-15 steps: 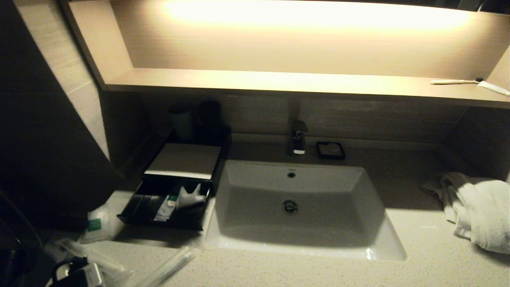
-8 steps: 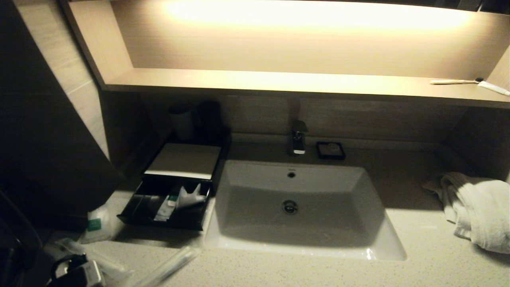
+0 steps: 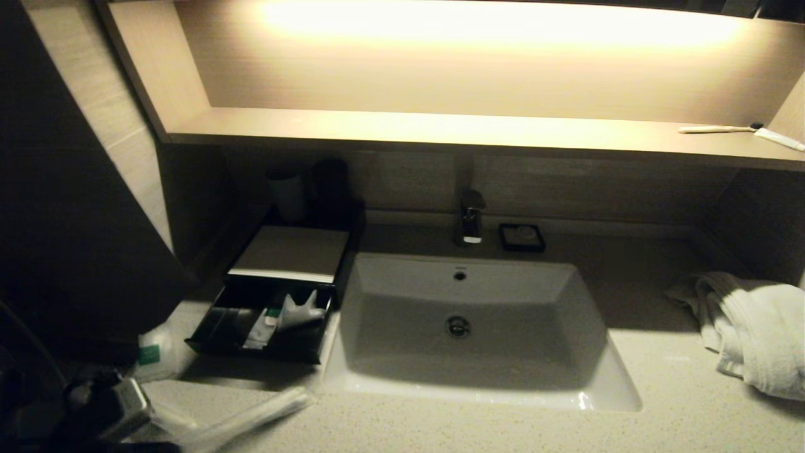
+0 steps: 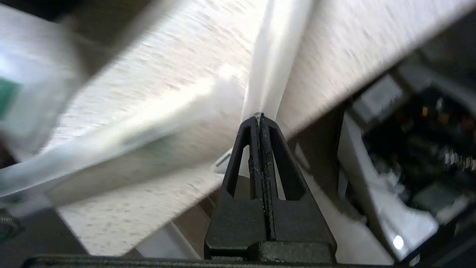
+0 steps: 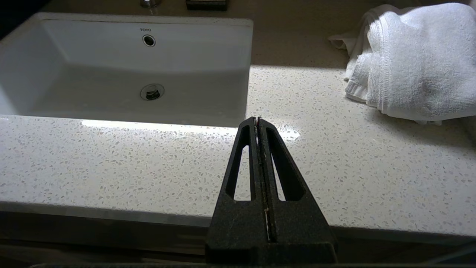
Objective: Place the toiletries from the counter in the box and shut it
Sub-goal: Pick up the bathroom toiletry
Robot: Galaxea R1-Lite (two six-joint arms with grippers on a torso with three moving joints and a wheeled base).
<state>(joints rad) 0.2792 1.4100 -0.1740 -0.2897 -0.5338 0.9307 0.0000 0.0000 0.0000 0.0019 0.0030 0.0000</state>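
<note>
Left wrist view: pincer pinches a sachet

Low at the table's (image 3: 660, 402) front-left corner, the left pincer (image 4: 259, 116) is clamped on a long clear sachet (image 4: 273, 63). The open black box (image 3: 264, 324) sits near the left edge. The right pincer (image 5: 257, 120), fingers pressed together, hovers over the front edge.

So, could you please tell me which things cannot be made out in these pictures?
- Left end effector: shut on a long clear packet; the left wrist view is smeared, so the contents cannot be told.
- Open black box: head view shows white packets inside, too dark and small to name.
- Green-labelled packet: label unreadable in head view.
- Right end effector: shut, outside the head view.
</note>
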